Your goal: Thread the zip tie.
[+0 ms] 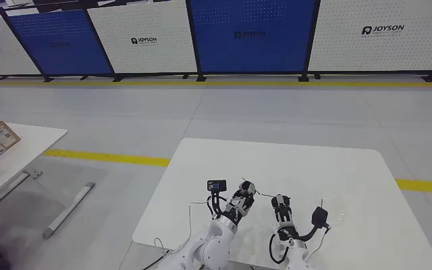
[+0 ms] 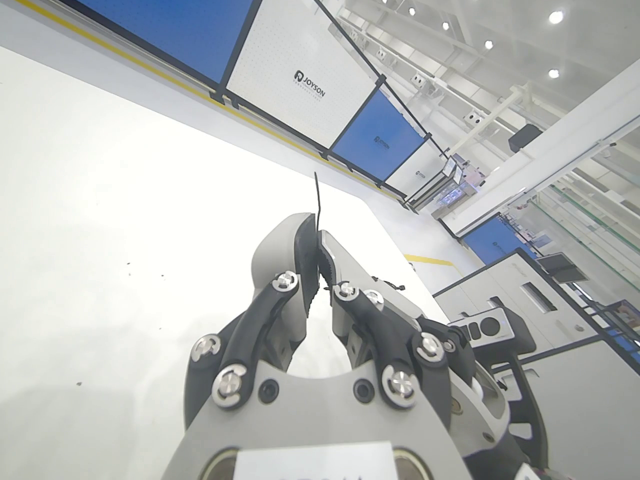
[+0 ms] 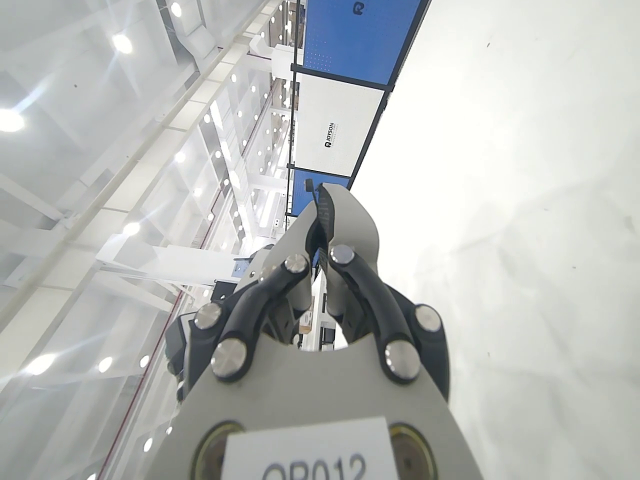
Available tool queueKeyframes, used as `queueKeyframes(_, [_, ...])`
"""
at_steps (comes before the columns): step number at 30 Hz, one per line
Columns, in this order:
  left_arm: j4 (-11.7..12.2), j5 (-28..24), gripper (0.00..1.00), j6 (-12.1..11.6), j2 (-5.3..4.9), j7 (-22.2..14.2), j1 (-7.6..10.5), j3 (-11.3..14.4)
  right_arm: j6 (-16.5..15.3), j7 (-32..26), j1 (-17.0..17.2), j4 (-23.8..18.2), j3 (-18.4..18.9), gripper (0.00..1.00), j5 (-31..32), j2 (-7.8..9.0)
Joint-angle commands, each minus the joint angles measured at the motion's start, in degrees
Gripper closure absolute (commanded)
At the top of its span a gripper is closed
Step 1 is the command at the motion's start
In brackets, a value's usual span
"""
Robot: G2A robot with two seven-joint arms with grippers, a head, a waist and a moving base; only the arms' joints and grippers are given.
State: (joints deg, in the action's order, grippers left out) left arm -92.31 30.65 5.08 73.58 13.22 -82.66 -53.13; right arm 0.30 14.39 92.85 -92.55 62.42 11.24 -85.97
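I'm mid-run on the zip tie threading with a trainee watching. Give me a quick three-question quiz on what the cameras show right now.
1. True or false: the left gripper is open.
2. What sticks out past the fingertips of the right gripper? A) a red cable B) a black end of the zip tie C) a screw
3. Fill in: in the top view both grippers are over the white ____.
Key: 1 false, it is shut on the zip tie's thin tail. 2 B. 3 table.
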Motion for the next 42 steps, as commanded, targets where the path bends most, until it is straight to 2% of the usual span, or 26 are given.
queueKeyframes(1, [0.00,0.00,1.00,0.00,0.00,0.00,0.00,0.00,0.33,-0.14,-0.12,0.06,-0.08,1.00,0.11,-0.03])
queueKeyframes(17, [0.00,0.00,1.00,0.00,0.00,0.00,0.00,0.00,1.83,-0.35,-1.02,0.53,-0.75,1.00,0.33,-0.35])
queueKeyframes(22, [0.00,0.00,1.00,0.00,0.00,0.00,0.00,0.00,0.65,-2.00,-1.17,0.73,-0.40,1.00,-1.69,-0.38])
queueKeyframes(34, [0.00,0.00,1.00,0.00,0.00,0.00,0.00,0.00,0.70,-2.27,-1.18,1.15,0.28,1.00,-2.51,-0.36])
queueKeyframes(42, [0.00,0.00,1.00,0.00,0.00,0.00,0.00,0.00,0.08,-2.73,-0.14,0.02,0.99,1.00,-2.52,-0.19])
